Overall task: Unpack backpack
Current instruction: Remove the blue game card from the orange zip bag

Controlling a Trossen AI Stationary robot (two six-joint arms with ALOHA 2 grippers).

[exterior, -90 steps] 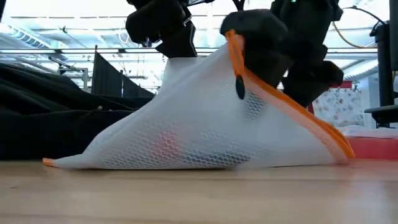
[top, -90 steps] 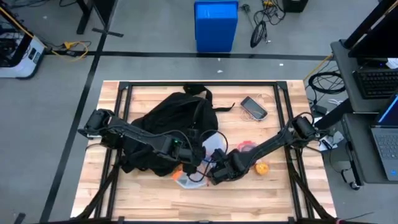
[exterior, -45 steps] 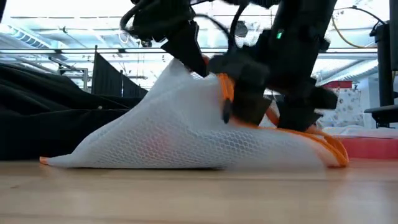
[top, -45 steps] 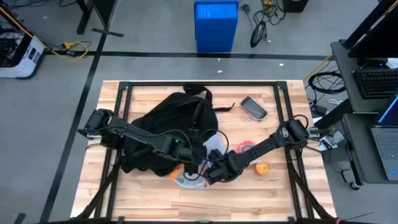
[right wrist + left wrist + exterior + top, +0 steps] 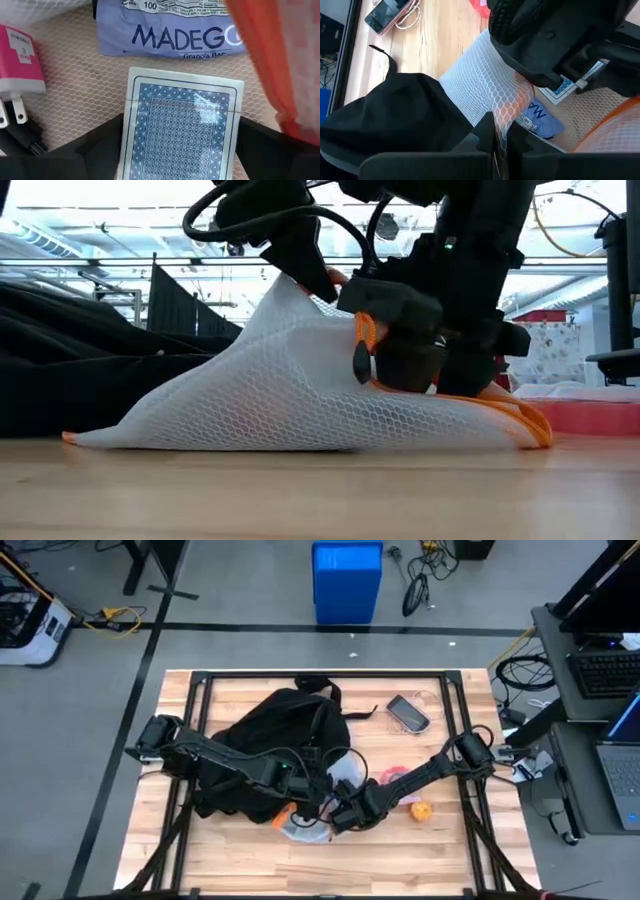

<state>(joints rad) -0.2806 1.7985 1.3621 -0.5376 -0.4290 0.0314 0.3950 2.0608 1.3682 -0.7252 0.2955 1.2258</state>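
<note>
The black backpack (image 5: 275, 735) lies on the table's left half. In front of it lies a white mesh bag (image 5: 250, 400) with an orange rim (image 5: 520, 418). Inside the bag I see a blue-backed deck of cards (image 5: 182, 125), a purple granola bar (image 5: 170, 30) and a pink plug (image 5: 17, 65). My left gripper (image 5: 500, 137) is shut on the bag's mesh and holds it up like a tent. My right gripper (image 5: 182, 155) reaches into the bag's mouth, with one finger on each side of the deck. My left gripper pinches a bunched fold of the bag's white mesh (image 5: 507, 117) between its two fingers, at the bag's raised peak (image 5: 290, 285). The mesh hangs from there down to the table, and the bag's bottom edge rests on the wood. My right gripper has the deck's two long sides (image 5: 131, 150) between its fingers (image 5: 100, 150), which point down into the bag and lie along the deck. The deck lies flat, back up, over the bag's lower mesh; whether it is lifted, I cannot tell.
A phone (image 5: 408, 712) lies at the far right of the table, a pink-red item (image 5: 395, 777) beside my right arm, and a small orange thing (image 5: 421, 810) near the front right. A black metal frame (image 5: 320, 677) runs round the table top.
My right gripper has gone down and a little toward the table's left, into the bag's mouth. The orange rim, which stood high beside it, has sunk with it, and the bag's right side has flattened. My left gripper has kept the bag's peak up.
</note>
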